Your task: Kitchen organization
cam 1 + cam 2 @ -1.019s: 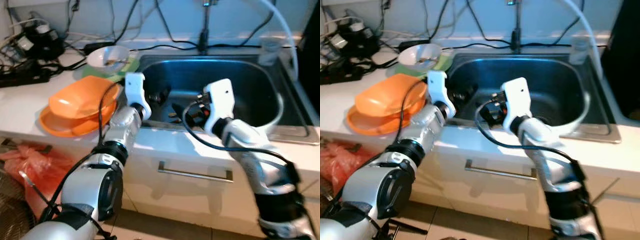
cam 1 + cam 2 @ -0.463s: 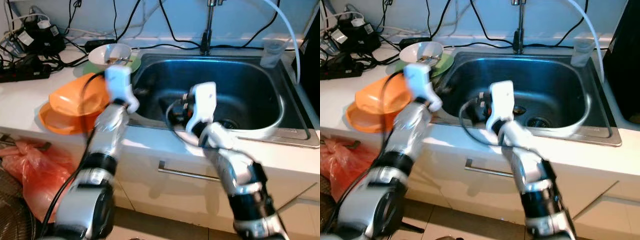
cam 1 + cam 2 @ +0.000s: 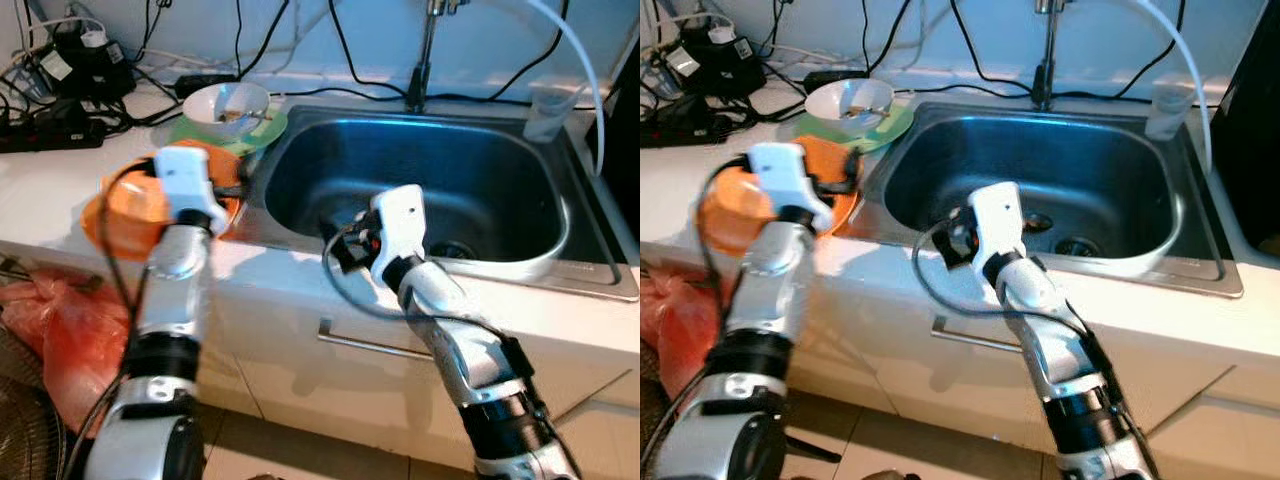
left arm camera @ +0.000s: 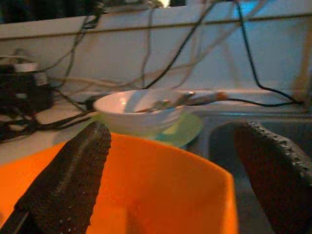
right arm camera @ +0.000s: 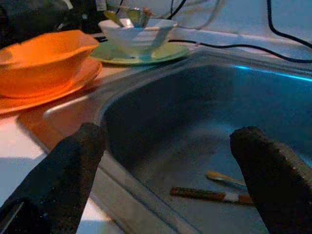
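Orange plastic bowl [image 4: 161, 190] on the orange plate [image 5: 44, 100], counter left of the steel sink [image 3: 420, 190] | left gripper [image 4: 170, 165] spread wide directly over your bowl, nearer arm | right gripper [image 5: 165, 161] released, at the sink's front rim.

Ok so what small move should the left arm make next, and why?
Probably ease the left gripper forward and down onto the orange bowl. Its fingers are open and the bowl's rim sits between them, not yet gripped.
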`<state>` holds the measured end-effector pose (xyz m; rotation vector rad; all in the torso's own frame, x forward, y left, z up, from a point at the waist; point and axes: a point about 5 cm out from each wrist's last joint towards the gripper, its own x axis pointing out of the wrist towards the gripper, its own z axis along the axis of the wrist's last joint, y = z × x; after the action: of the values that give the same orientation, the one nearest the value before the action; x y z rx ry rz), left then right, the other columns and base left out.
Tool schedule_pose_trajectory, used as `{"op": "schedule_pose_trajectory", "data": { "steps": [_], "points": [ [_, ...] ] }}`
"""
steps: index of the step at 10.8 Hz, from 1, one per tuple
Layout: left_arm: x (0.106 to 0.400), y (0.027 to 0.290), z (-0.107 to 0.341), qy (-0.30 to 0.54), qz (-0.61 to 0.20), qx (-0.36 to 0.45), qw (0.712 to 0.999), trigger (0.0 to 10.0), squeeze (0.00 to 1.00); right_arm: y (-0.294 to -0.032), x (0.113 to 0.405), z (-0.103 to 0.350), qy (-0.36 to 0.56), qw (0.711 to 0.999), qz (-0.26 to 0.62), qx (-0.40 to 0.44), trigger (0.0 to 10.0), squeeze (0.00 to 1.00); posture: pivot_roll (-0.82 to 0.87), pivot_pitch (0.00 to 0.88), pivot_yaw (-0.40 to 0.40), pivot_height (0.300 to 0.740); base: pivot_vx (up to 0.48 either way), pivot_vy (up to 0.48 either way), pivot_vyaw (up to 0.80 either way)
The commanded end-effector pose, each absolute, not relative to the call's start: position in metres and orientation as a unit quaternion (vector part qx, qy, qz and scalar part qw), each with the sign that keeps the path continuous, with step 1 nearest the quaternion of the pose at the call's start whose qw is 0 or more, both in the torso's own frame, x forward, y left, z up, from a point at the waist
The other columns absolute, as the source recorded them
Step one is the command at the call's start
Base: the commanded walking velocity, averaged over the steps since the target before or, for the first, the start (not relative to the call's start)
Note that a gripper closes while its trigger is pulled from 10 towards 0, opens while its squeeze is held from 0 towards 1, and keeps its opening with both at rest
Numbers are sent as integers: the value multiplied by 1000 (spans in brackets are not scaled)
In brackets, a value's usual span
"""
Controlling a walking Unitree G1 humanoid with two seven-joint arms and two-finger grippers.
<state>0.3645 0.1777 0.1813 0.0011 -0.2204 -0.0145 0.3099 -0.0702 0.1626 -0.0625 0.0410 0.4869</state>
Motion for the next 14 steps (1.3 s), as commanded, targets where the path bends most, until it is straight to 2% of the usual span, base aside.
{"op": "schedule_pose_trajectory", "data": {
  "steps": [1, 2, 3, 5, 6, 9, 10, 12, 14],
  "points": [
    [363, 188, 188, -103, 13, 17, 994, 10000, 1000, -67, 304, 165, 3, 966, 255, -46, 10000, 396, 18, 0, 80, 740, 0, 0, 0],
    [363, 189, 188, -99, 16, 20, 995, 10000, 1000, -67, 303, 164, 5, 966, 255, -46, 10000, 396, 18, 0, 80, 740, 0, 0, 0],
    [362, 191, 187, -58, 19, 20, 998, 10000, 1000, -70, 302, 162, 8, 967, 251, -44, 10000, 404, 24, 0, 83, 740, 0, 0, 0],
    [365, 184, 195, -10, -52, 50, 997, 10000, 106, -71, 304, 163, 7, 969, 245, -39, 10000, 412, 37, 0, 85, 740, 0, 0, 0],
    [367, 184, 200, 1, -78, 66, 995, 10000, 0, -71, 305, 163, 6, 969, 245, -39, 10000, 412, 39, 0, 85, 740, 0, 0, 0],
    [374, 186, 224, 25, -162, 119, 979, 10000, 0, -72, 307, 165, 3, 969, 244, -40, 10000, 412, 34, 0, 88, 740, 0, 0, 0],
    [373, 185, 222, 67, -209, 154, 963, 10000, 0, -72, 307, 166, 0, 969, 244, -41, 10000, 416, 33, 0, 90, 740, 0, 0, 0],
    [370, 182, 217, 108, -263, 165, 944, 10000, 0, -72, 308, 167, 0, 969, 244, -40, 10000, 412, 32, 0, 94, 740, 0, 0, 0],
    [370, 189, 209, 128, -261, 167, 942, 10000, 0, -70, 307, 165, 2, 968, 247, -42, 10000, 412, 32, 0, 94, 740, 0, 0, 0]
  ]
}}
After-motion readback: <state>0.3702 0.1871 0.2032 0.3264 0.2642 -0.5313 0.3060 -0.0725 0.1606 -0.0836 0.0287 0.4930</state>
